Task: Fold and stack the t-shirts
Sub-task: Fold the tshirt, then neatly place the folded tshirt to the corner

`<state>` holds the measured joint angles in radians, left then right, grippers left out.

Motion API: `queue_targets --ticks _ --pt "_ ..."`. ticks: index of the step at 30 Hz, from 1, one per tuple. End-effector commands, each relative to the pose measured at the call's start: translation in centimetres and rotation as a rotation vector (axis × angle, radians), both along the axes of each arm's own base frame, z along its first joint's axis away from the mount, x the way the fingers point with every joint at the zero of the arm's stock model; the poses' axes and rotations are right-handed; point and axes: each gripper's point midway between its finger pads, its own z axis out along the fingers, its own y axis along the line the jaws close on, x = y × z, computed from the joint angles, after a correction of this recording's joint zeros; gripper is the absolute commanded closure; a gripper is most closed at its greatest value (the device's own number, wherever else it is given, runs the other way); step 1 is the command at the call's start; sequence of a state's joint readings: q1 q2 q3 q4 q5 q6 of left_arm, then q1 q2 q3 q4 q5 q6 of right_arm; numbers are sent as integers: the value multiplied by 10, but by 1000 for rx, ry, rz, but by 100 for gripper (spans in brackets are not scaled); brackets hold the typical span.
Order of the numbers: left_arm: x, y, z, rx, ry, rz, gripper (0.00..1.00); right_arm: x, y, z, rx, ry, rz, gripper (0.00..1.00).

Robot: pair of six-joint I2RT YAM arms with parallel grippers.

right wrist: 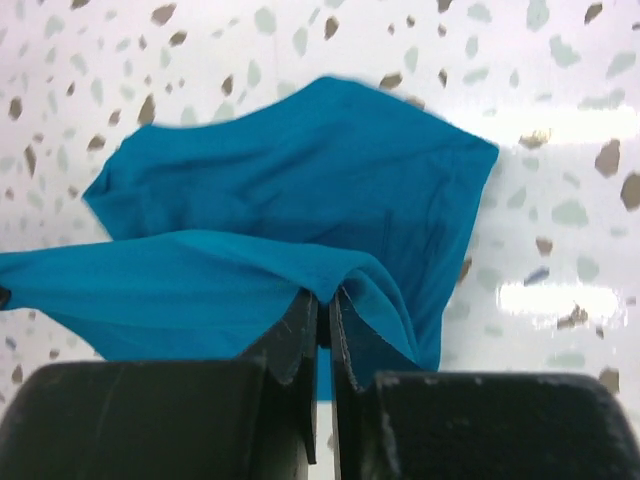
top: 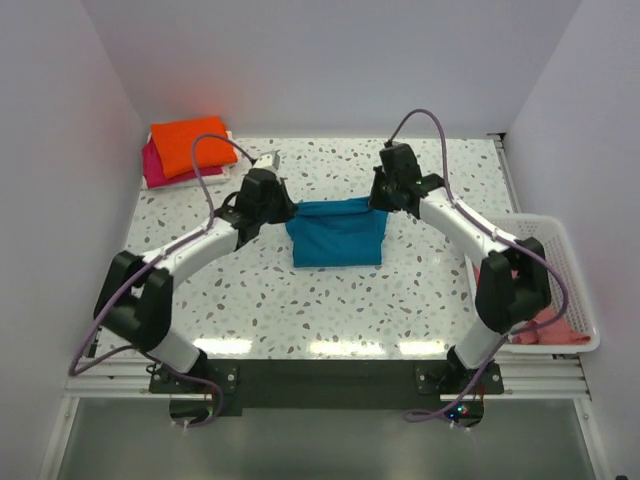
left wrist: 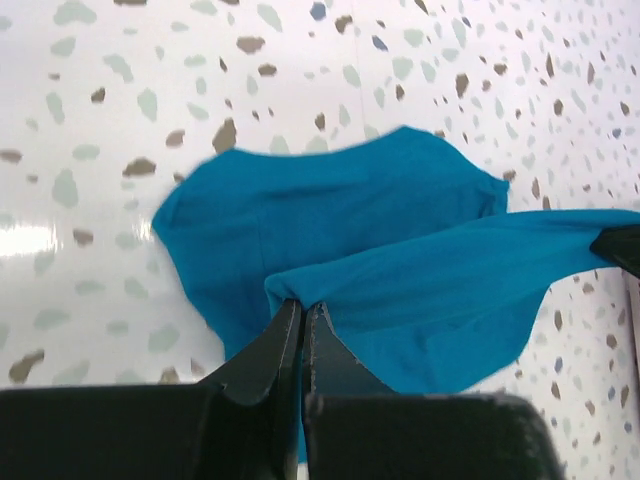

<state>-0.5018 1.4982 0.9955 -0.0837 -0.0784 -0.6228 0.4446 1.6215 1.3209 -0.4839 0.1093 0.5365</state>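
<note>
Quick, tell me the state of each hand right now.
The left hand is closed, holding the teal shirt.
The right hand is closed, holding the same teal shirt.

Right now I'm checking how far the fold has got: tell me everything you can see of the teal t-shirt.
The teal t-shirt is soft, plain cloth, partly folded, near the middle of the speckled table. Its lower layer rests on the tabletop with light wrinkles. Its far edge is lifted as a band spanning the left claw and the right claw, each shut on a pinch of fabric. Nothing else touches it.
</note>
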Motion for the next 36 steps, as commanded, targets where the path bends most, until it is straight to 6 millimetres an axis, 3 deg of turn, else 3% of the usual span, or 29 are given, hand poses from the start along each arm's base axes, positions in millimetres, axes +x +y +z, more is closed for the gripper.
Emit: queue_targets --ticks 1,2,3,4,5,6,8,9,10,11,12,13,15,20,23,36 --pt "62 5 4 -36 -78 20 100 50 -10 -2 34 -35 -15 95" --pt "79 -5 -6 -66 -81 -5 90 66 -9 -14 28 -11 -22 91" --pt "93 1 -12 -72 -83 6 79 76 -18 -20 26 4 -42 84" --pt "110 -2 -2 -87 -106 6 67 84 -19 -24 28 12 -48 73" --pt "116 -5 -8 -90 -92 -17 51 93 -20 -22 27 10 -53 58" --pt "124 -3 -19 -81 -74 -19 46 98 -27 -35 12 36 -69 51" --pt "131 4 -5 -68 -92 2 36 98 -34 -35 -15 45 -73 34" --pt "131 11 1 -65 -102 20 33 97 -40 -27 -36 25 -92 31" --pt "125 17 -1 -56 -92 35 31 93 -41 -25 -43 23 -92 29" --pt "122 24 12 -53 -113 68 26 87 -45 -30 -57 33 -97 27" --pt "116 27 13 -53 -101 83 24 83 -48 -28 -64 26 -100 27" --pt "106 28 3 -54 -70 78 22 79 -45 -21 -48 11 -88 27" --pt "93 26 0 -79 -39 70 20 62 -39 -34 -59 48 -61 27" --pt "65 29 -42 -41 68 46 15 35 -33 -67 -91 98 -38 27" --pt "52 22 -64 -30 146 -12 13 31 -33 -84 -100 128 -30 27" --pt "51 -12 -117 -52 269 -173 11 40 -22 -112 -98 172 0 26"
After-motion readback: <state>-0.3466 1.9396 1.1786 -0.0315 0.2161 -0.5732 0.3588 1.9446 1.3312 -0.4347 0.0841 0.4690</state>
